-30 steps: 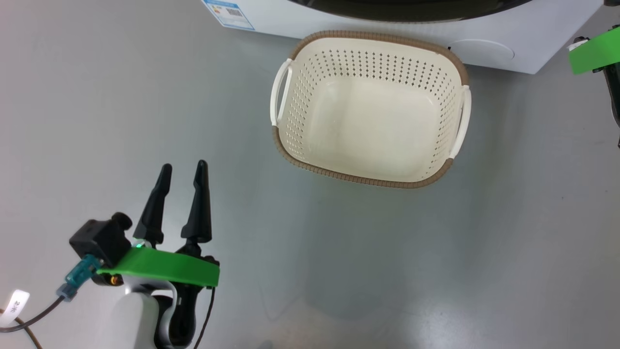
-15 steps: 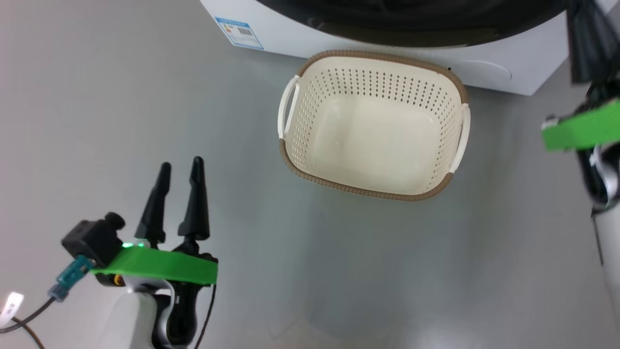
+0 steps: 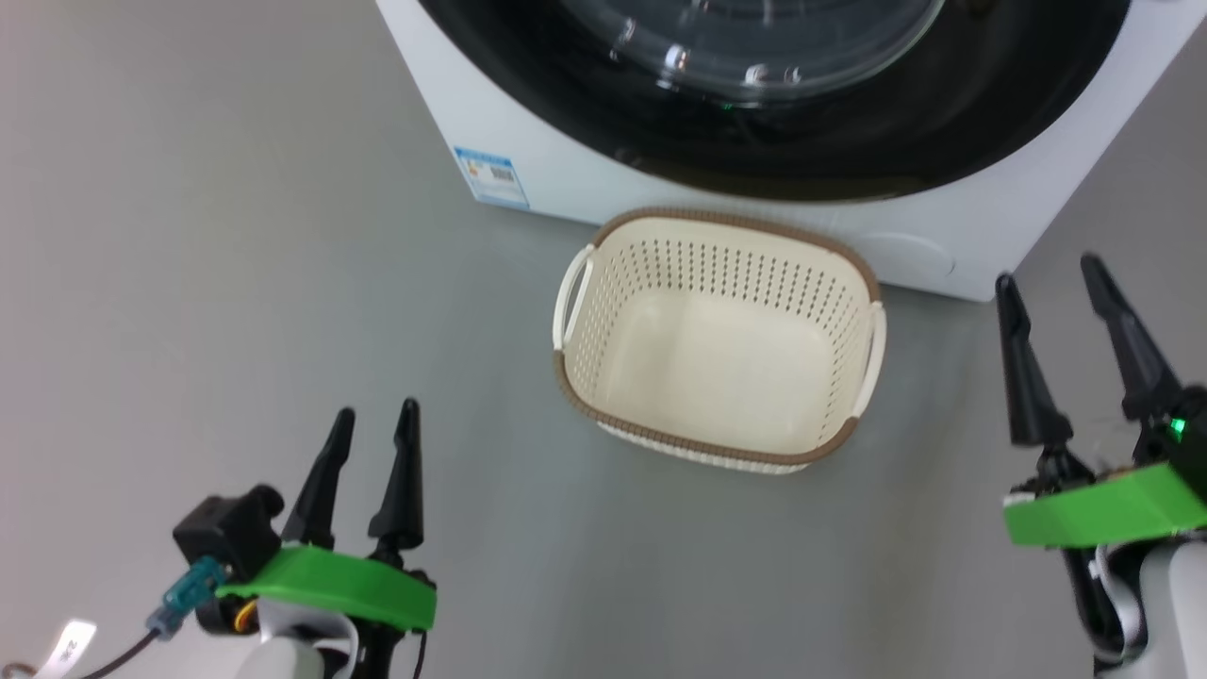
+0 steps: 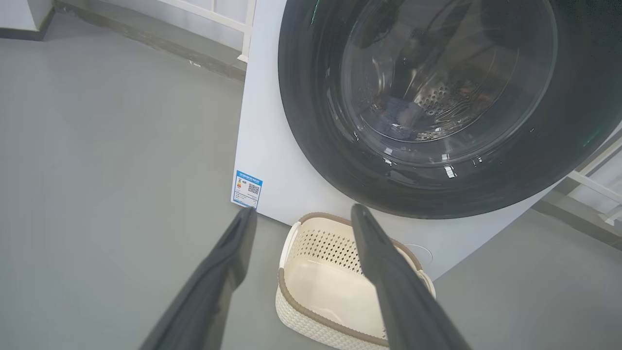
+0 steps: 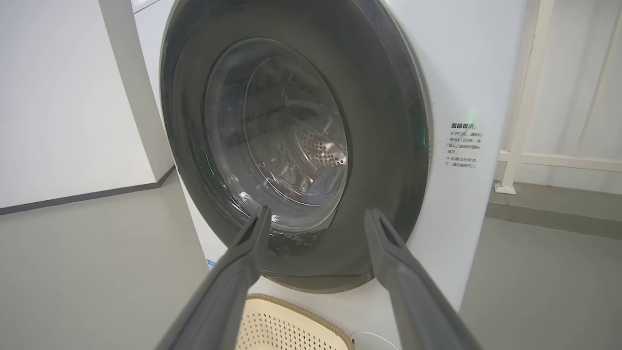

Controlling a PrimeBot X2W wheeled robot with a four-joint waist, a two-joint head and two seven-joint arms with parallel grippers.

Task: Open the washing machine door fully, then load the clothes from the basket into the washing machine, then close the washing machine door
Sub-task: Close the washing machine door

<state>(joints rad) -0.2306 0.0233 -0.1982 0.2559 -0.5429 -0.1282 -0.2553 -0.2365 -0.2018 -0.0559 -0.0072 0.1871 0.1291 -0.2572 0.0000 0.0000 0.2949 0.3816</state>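
Note:
The washing machine [image 3: 566,170] stands at the top of the head view with its door [image 3: 849,141] shut flat against the front. The door's black rim [image 4: 311,121] and glass bowl face both wrist cameras [image 5: 384,121]. Behind the glass, a patch of blue clothes [image 5: 333,180] lies low in the steel drum. The cream basket [image 3: 726,218] sits on the floor before the machine, with nothing in it. My left gripper [image 3: 376,407] is open at the lower left, well short of the basket. My right gripper [image 3: 1048,269] is open to the basket's right, holding nothing.
A blue label [image 3: 490,176] marks the machine's lower left front. Grey floor spreads around the basket. A white railing [image 5: 525,97] stands to the machine's right and a white wall [image 5: 58,97] to its left.
The head camera has tilted up, showing more of the door. My right gripper has drawn back from the machine's right side to the lower right and opened. The left arm has moved a little.

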